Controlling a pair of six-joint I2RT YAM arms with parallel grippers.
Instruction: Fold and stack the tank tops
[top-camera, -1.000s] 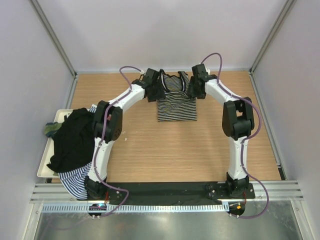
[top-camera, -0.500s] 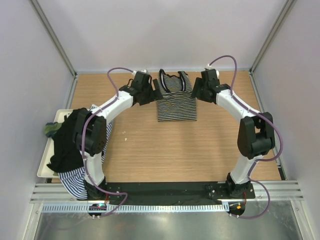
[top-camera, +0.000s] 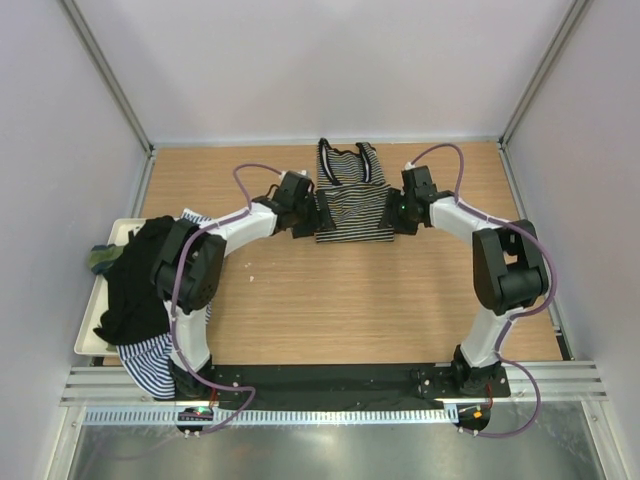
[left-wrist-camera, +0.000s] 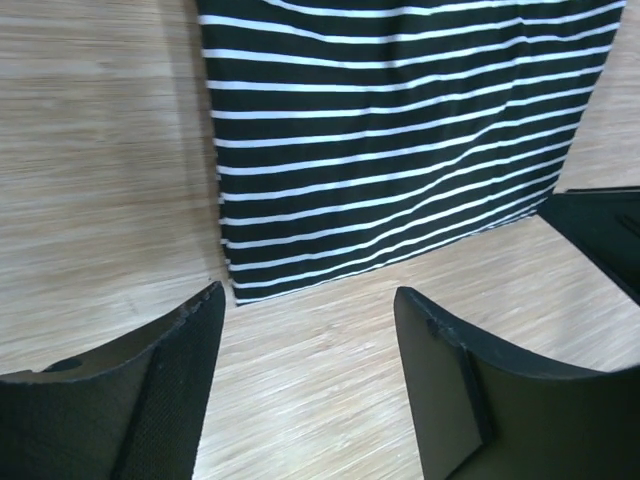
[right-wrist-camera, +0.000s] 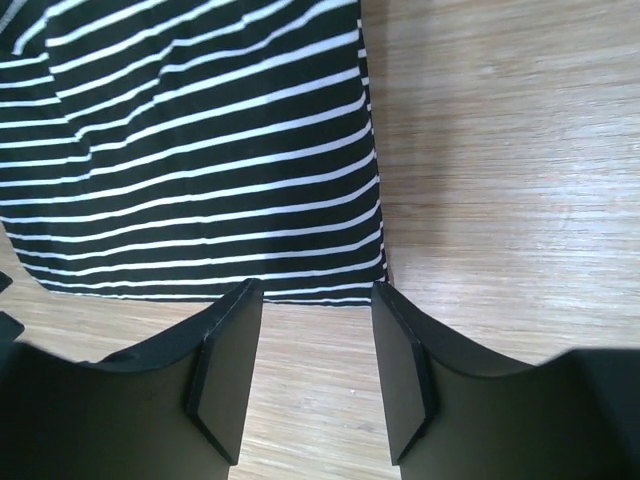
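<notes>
A finely black-and-white striped tank top (top-camera: 352, 200) lies flat at the back middle of the table, straps toward the far wall. My left gripper (top-camera: 308, 216) sits at its near left corner, open and empty. My right gripper (top-camera: 396, 214) sits at its near right corner, also open and empty. The left wrist view has the striped tank top (left-wrist-camera: 400, 140) just beyond the left gripper (left-wrist-camera: 308, 295), with bare wood between the jaws. In the right wrist view the hem of the striped tank top (right-wrist-camera: 200, 150) lies just past the right gripper (right-wrist-camera: 314, 290).
A white tray (top-camera: 86, 338) rests at the table's left edge. On it are heaped a plain black tank top (top-camera: 145, 280), a blue-and-white striped one (top-camera: 150, 356) and a green one (top-camera: 100, 258). Grey walls close in the left, right and back.
Both grippers let go of the strap end of the striped top and came toward me to its near corners. The top now lies flat with its straps spread out.
</notes>
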